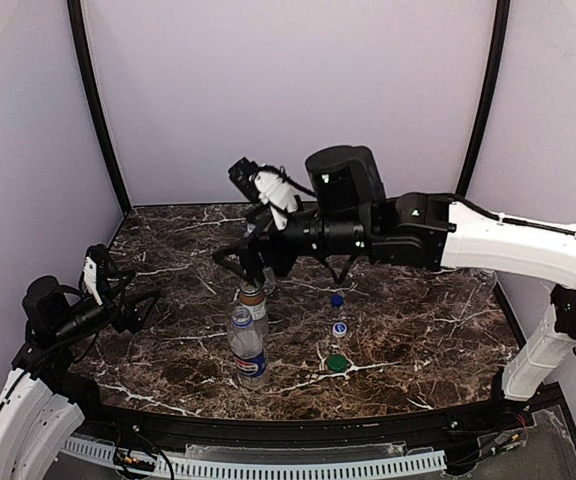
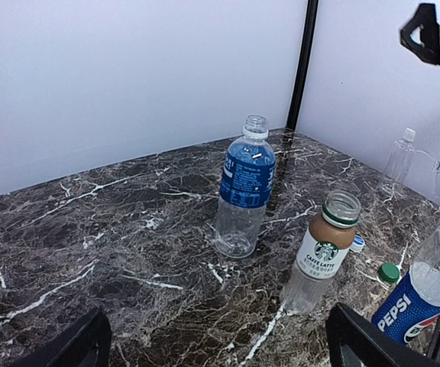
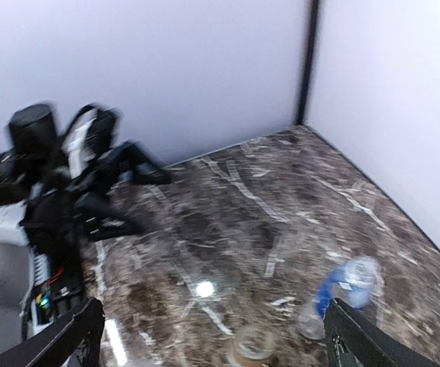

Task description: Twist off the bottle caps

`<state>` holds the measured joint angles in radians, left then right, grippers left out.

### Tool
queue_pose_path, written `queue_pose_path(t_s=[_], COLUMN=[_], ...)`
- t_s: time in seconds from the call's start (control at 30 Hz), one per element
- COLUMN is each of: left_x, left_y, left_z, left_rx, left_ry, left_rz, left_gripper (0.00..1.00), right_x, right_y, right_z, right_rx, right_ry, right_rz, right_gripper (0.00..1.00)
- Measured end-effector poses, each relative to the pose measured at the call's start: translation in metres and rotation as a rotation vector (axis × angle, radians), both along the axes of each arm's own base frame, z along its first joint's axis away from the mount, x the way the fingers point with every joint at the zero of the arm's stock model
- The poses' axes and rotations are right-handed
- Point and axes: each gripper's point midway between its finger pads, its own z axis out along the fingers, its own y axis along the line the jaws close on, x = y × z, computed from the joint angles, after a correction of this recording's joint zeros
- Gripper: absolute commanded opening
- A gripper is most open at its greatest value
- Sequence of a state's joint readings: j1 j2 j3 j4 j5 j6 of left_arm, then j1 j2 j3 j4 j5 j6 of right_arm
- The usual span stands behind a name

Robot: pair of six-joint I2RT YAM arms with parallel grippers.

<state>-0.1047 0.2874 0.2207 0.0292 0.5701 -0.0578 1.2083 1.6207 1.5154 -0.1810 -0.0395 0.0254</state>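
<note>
The fingers of the right pincer [image 3: 216, 336] are seen spread apart at the lower corners of the blurred right wrist view, with nothing gripped between them. In the top view this pincer is held at the centre of the frame, just above the open mouth of the brown bottle [image 1: 256, 306]. The left pincer [image 2: 220, 340] is likewise seen wide apart and empty. In the top view it is placed at the left edge of the desk [image 1: 418, 340], well apart from the bottles.

In the top view the Pepsi bottle [image 1: 248, 352] is stood upright just below the brown bottle. In the left wrist view the blue-label bottle [image 2: 243, 191] is seen upright at the centre, uncapped. A clear bottle [image 2: 399, 159] is stood at the right of that view, near the wall, with what looks like a white cap [image 2: 408, 134] on it.

Three caps are laid loose on the desk, right of the bottles in the top view. The blue cap [image 1: 337, 299] is uppermost, the blue-and-white cap [image 1: 339, 328] is below it, and the green cap [image 1: 337, 363] is lowest. None is touched by a bottle or a pincer.
</note>
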Motion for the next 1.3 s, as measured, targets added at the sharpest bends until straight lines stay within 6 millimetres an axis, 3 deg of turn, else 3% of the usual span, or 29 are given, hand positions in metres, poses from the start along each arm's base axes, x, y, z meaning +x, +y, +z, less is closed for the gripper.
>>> queue_pose_path(t_s=[0.07, 0.13, 0.2, 0.3, 0.4, 0.43, 0.53, 0.63, 0.73, 0.87, 1.03, 1.1, 1.3], left_x=[0.0, -0.001, -0.001, -0.002, -0.003, -0.003, -0.003, -0.004, -0.004, -0.004, -0.004, -0.004, -0.005], left_y=[0.0, -0.001, -0.001, -0.002, -0.002, -0.002, -0.002, -0.003, -0.003, -0.003, -0.003, -0.003, -0.004], left_z=[0.0, 0.0, 0.0, 0.001, 0.002, 0.002, 0.002, 0.002, 0.003, 0.003, 0.003, 0.003, 0.003], left_rx=[-0.001, -0.001, -0.002, -0.004, -0.005, -0.006, -0.006, -0.007, -0.008, -0.008, -0.008, -0.008, -0.008], left_ry=[0.001, 0.001, 0.001, -0.004, -0.01, -0.011, -0.013, -0.014, -0.017, -0.019, -0.019, -0.019, -0.019], left_rz=[-0.003, -0.006, -0.009, -0.012, -0.015, -0.016, -0.016, -0.02, -0.022, -0.023, -0.024, -0.024, -0.028], left_gripper=[0.99, 0.99, 0.99, 0.99, 0.99, 0.99, 0.99, 0.99, 0.99, 0.99, 0.99, 0.99, 0.99], right_x=[0.042, 0.083, 0.117, 0.155, 0.169, 0.168, 0.146, 0.129, 0.116, 0.106, 0.104, 0.107, 0.116], right_y=[-0.029, -0.073, -0.128, -0.229, -0.331, -0.357, -0.444, -0.48, -0.499, -0.505, -0.514, -0.516, -0.515], right_z=[0.023, 0.033, 0.03, 0.005, -0.035, -0.046, -0.093, -0.111, -0.127, -0.148, -0.168, -0.169, -0.164], right_rx=[-0.014, -0.045, -0.096, -0.223, -0.382, -0.424, -0.601, -0.655, -0.654, -0.659, -0.631, -0.604, -0.55], right_ry=[0.027, 0.059, 0.101, 0.183, 0.283, 0.31, 0.445, 0.518, 0.589, 0.652, 0.712, 0.715, 0.693], right_rz=[-0.189, -0.389, -0.59, -0.91, -1.195, -1.26, -1.457, -1.521, -1.535, -1.515, -1.505, -1.504, -1.481], right_gripper=[0.99, 0.99, 0.99, 0.99, 0.99, 0.99, 0.99, 0.99, 0.99, 0.94, 0.66, 0.55, 0.47])
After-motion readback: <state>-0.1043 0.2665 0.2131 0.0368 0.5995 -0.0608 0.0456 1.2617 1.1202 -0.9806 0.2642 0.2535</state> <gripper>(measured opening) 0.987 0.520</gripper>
